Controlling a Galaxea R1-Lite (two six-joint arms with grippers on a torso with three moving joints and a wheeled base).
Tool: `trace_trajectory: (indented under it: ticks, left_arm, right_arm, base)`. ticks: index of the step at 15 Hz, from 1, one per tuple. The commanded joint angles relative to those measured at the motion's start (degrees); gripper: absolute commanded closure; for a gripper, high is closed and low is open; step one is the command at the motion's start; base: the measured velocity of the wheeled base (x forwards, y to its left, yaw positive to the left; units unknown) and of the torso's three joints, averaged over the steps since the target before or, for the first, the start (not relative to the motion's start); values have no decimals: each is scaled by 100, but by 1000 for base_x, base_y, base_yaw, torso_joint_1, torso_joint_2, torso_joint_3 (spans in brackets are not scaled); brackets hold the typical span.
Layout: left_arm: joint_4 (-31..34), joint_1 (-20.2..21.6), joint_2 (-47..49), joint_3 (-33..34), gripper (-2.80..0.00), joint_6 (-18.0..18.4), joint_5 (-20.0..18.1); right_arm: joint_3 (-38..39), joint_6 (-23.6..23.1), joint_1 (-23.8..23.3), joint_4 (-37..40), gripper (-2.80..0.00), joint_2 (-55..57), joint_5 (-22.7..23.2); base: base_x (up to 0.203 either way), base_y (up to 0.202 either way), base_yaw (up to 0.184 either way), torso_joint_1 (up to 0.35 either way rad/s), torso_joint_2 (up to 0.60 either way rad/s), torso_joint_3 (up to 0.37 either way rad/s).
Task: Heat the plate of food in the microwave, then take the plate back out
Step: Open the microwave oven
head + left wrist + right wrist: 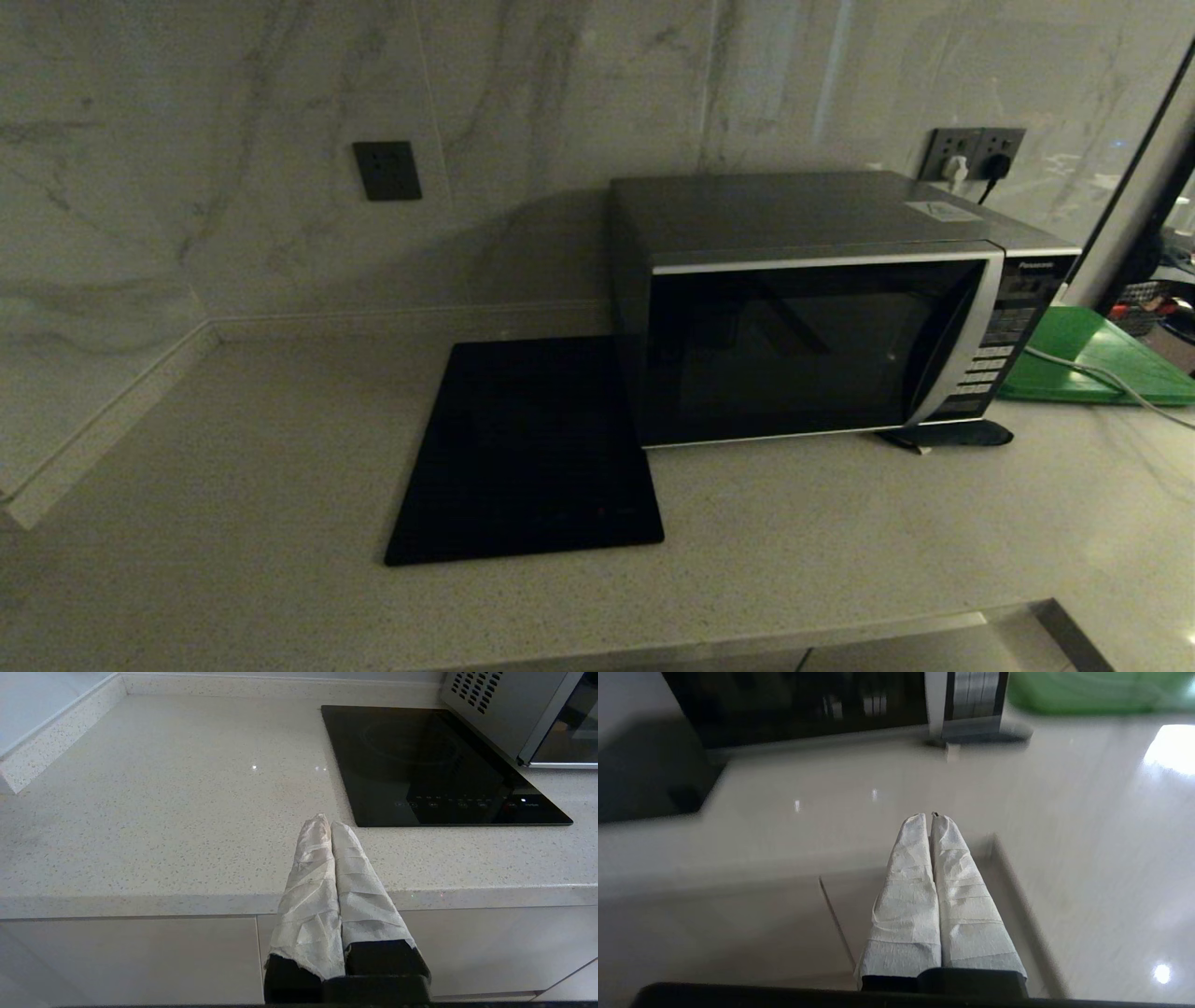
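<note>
The speckled countertop (233, 467) carries the microwave (822, 308), black cooktop (527, 453) and green board (1092, 359).

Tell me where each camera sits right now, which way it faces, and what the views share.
Head view: on the robot's head, looking forward and down at the closed microwave, black cooktop and green board; no arms show.
Left wrist view: behind the shut left gripper, at the counter's front edge, facing the cooktop.
Right wrist view: behind the shut right gripper, facing the microwave's front.
Shared: microwave and cooktop in all three; board in head and right wrist views.
</note>
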Motion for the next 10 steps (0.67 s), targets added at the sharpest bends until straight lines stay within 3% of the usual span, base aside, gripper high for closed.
trace_trajectory:
  ticks: [1,5,8,10]
  left_arm:
    - [-2,1,-1,0,0,-4,1]
    - [-2,1,-1,0,0,-4,1]
    - [-2,1,-1,0,0,-4,1]
    - [-2,1,-1,0,0,-4,9]
  right_arm:
    - [-952,27,2,276,0,358,-39]
    - [-2906,229,-2,739,0,1911,-176]
    - [-3803,109,-1,792,0,2969,-850]
    - [-3949,-215,-2,801,0,3295,-1231]
  base:
    - [0,0,0,0,0,0]
    - [0,0,0,0,0,0]
    - [0,0,0,0,0,0]
    - [0,0,0,0,0,0]
